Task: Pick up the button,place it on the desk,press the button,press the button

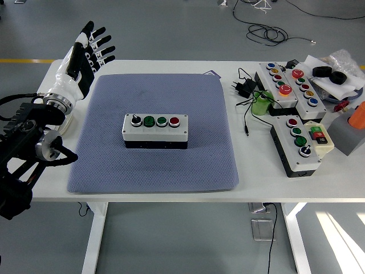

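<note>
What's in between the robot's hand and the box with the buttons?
Only bare blue-grey mat separates the open left hand from the white four-button box, in the head view.

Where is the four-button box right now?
In the head view, the button box sits near the middle of the blue mat, well right of the raised left hand and left of the other control boxes.

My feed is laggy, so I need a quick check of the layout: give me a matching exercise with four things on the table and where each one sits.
Things:
1. button box
2. left hand
3. green tape roll
4. black power adapter

Places:
A. raised over the table's far left corner, fingers spread
B. middle of the blue mat
C. bare table, just beyond the green roll
D. right of the mat, beside the cable

Pairs: 1-B, 2-A, 3-D, 4-C
</note>
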